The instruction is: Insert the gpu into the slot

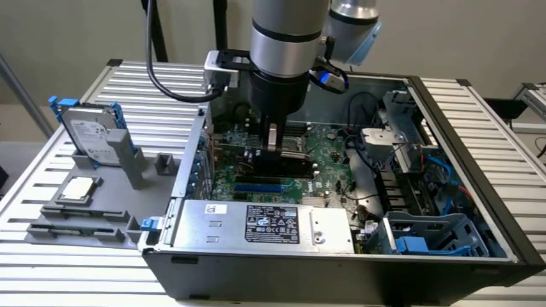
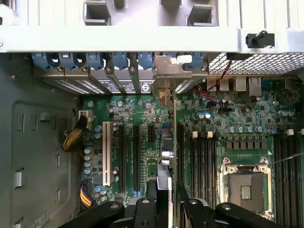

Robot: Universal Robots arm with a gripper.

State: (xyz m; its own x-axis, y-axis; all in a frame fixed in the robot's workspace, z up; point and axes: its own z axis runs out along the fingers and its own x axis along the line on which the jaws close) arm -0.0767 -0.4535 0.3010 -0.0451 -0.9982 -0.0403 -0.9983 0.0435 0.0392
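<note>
Here we see the gripper (image 1: 275,150) lowered into the open computer case (image 1: 341,281), its jaws clasped on the gpu (image 1: 282,167). The thin black card stands upright on its long edge over the green motherboard (image 1: 328,163), directly under the arm. In the wrist view we look down on the gpu (image 2: 165,159) edge-on: it runs from between the gripper (image 2: 167,204) fingers toward the back wall of the case. Its metal bracket (image 2: 167,71) sits in line with the row of blue latches (image 2: 95,59). The card lies between two long black slots (image 2: 136,152) on one side and the memory slots (image 2: 202,156) on the other. It covers its own slot, so we cannot tell whether it is fully seated. The white slot (image 2: 106,152) and the bare CPU socket (image 2: 245,187) lie well apart from it. Toward the camera in the exterior view we find the silver power supply (image 1: 265,224). A hard drive (image 1: 89,134) stands in a grey holder at the exterior view's left.
</note>
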